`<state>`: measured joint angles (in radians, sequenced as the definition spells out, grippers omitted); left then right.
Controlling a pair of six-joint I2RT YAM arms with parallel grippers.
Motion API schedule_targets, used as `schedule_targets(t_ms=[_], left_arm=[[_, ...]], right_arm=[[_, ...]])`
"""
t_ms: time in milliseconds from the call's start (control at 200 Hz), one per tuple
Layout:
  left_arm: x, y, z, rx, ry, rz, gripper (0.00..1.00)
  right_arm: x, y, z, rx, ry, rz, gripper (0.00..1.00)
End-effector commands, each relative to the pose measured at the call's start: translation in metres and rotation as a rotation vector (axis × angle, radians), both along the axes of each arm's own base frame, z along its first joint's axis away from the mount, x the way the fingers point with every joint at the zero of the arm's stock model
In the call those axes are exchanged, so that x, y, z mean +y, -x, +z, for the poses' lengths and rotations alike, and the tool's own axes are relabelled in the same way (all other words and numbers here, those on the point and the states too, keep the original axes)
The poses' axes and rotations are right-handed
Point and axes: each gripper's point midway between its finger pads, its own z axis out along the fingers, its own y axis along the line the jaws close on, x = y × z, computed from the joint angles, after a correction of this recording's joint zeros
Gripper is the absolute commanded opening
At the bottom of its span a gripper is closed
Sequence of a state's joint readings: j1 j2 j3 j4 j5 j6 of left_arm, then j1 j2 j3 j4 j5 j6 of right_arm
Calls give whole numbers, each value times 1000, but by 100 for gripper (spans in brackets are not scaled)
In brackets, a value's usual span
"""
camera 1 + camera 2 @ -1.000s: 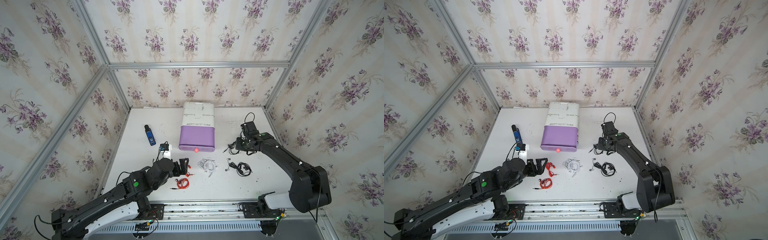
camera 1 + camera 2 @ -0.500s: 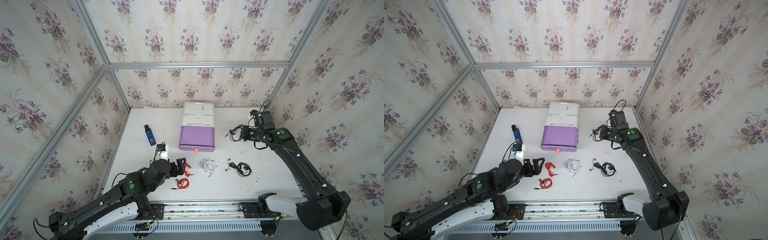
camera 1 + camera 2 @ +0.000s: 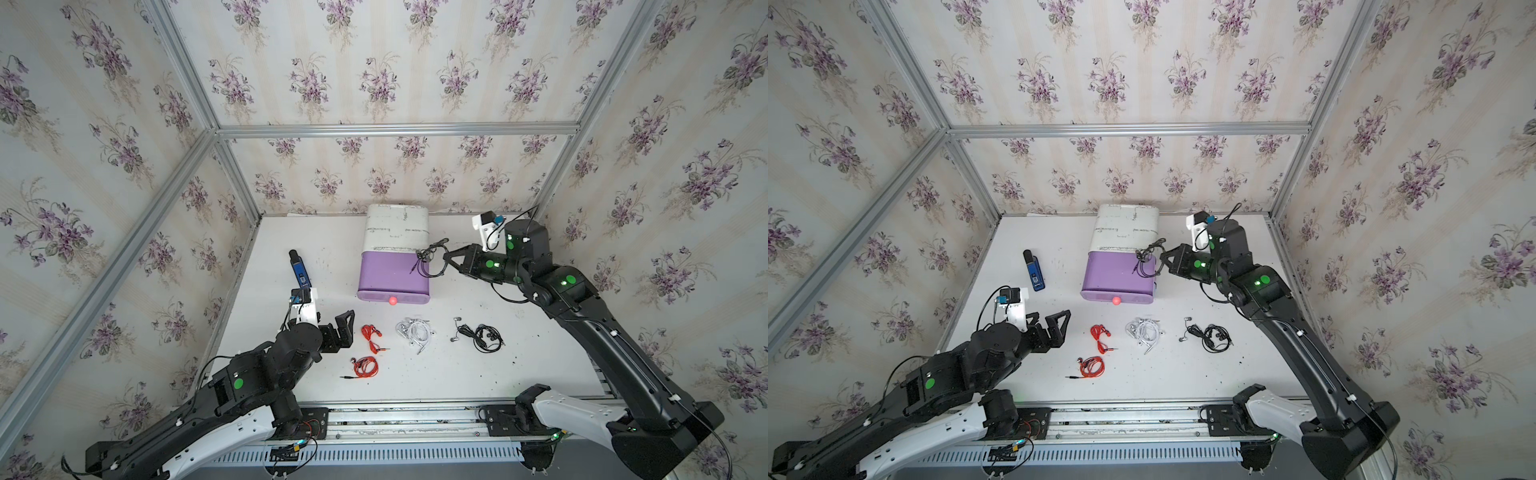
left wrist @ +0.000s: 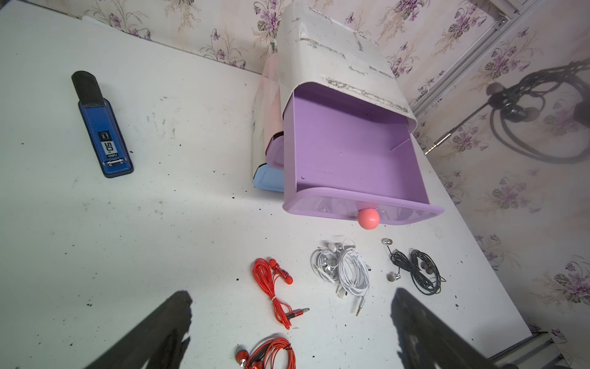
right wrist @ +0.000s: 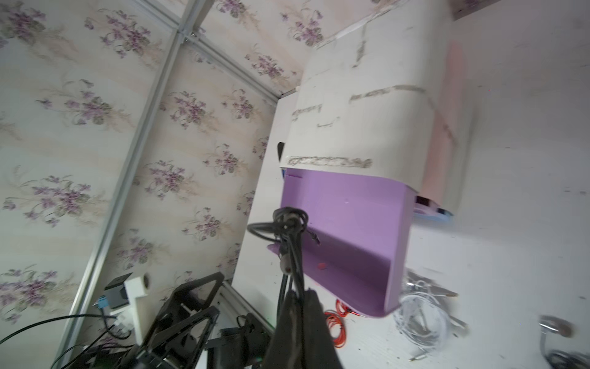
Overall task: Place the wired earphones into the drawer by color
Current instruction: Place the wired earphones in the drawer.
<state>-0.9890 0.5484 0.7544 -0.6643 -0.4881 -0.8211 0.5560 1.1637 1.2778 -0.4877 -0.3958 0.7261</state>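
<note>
My right gripper (image 3: 446, 258) (image 5: 298, 295) is shut on a black set of wired earphones (image 3: 430, 261) (image 5: 287, 223), which dangles in the air over the right edge of the open purple drawer (image 3: 392, 276) (image 5: 351, 220). In front of the drawer lie two red sets (image 3: 371, 337) (image 3: 365, 368), a white set (image 3: 413, 332) and another black set (image 3: 482, 337). My left gripper (image 3: 345, 331) (image 4: 292, 294) stands open just left of the red sets (image 4: 271, 287), with nothing between its fingers. The drawer's inside looks empty in the left wrist view.
The drawer belongs to a white cabinet (image 3: 397, 226) at the back wall, with pink and blue drawers below it. A blue-and-black oblong gadget (image 3: 299, 268) lies at the left. Metal frame posts and floral walls enclose the table.
The right gripper has lifted the black earphones off the table right of the cabinet and carried them up and left to the drawer's edge. The left arm has barely shifted.
</note>
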Motion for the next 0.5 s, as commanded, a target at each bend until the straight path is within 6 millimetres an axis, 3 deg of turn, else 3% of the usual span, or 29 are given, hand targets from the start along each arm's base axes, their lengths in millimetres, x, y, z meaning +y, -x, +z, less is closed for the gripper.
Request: schedule_targets(t_ms=[0, 190, 500], left_arm=[[7, -1, 2, -13, -31, 16, 100], [10, 1, 3, -19, -26, 20, 100], [11, 2, 2, -17, -33, 19, 100]], right_arm=[[35, 1, 30, -15, -173, 43, 0], [58, 2, 17, 39, -228, 50, 0], [60, -4, -12, 119, -271, -14, 0]])
